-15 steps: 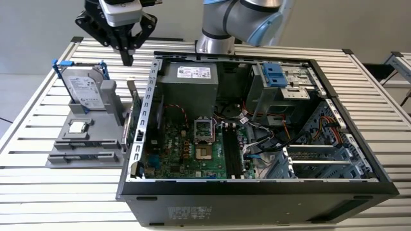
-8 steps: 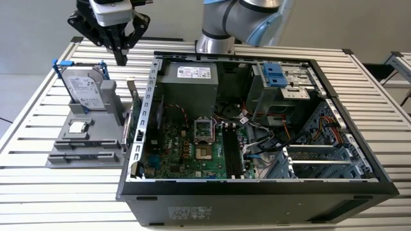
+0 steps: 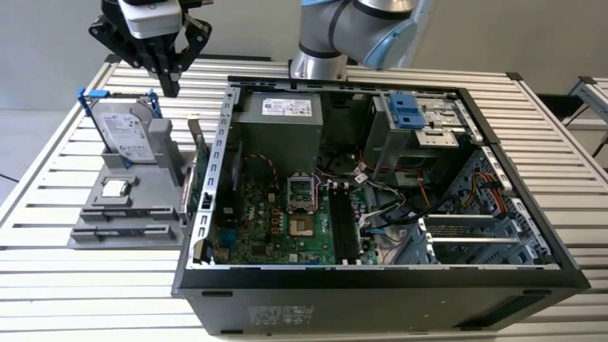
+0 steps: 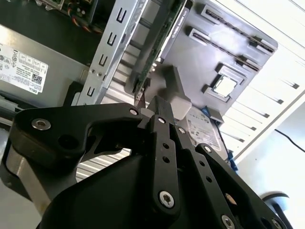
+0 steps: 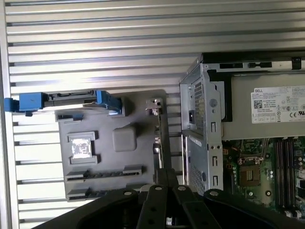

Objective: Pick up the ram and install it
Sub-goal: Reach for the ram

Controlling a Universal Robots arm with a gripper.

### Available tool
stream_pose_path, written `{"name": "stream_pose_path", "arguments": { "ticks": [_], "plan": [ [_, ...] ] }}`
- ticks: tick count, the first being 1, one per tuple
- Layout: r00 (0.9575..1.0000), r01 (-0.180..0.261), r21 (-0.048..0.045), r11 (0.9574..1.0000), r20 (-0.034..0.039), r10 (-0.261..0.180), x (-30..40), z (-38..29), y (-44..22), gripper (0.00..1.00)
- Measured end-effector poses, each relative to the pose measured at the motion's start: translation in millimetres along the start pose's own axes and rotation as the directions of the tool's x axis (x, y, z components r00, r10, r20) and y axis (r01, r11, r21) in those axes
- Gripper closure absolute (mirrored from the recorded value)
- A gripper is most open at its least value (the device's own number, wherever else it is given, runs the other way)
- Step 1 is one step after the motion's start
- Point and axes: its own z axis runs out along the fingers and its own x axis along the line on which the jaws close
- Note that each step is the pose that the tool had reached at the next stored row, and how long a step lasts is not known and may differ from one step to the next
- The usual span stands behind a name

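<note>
The ram is a thin dark green stick standing on its long edge in one of the long low holders at the grey fixture's front end. In both wrist views I see an expansion card edge-on beyond the fingertips. My gripper hangs above the far end of the fixture, near the hard drive's top edge, well above the ram and apart from it. The black fingers are shut together with nothing between them. The same gripper points down toward the hard drive's end of the fixture.
A silver hard drive with blue clips stands upright in the fixture, and a small square processor chip lies in front of it. The open computer case fills the table's middle, with long memory slots on its motherboard. The arm's base stands behind the case.
</note>
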Motion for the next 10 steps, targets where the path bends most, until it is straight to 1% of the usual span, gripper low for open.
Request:
{"name": "stream_pose_path", "arguments": {
  "ticks": [10],
  "plan": [
    [1.0000, 0.000, 0.0000, 1.0000, 0.0000, 0.000, 14.2, -0.3, -1.0, 1.00]
  ]
}}
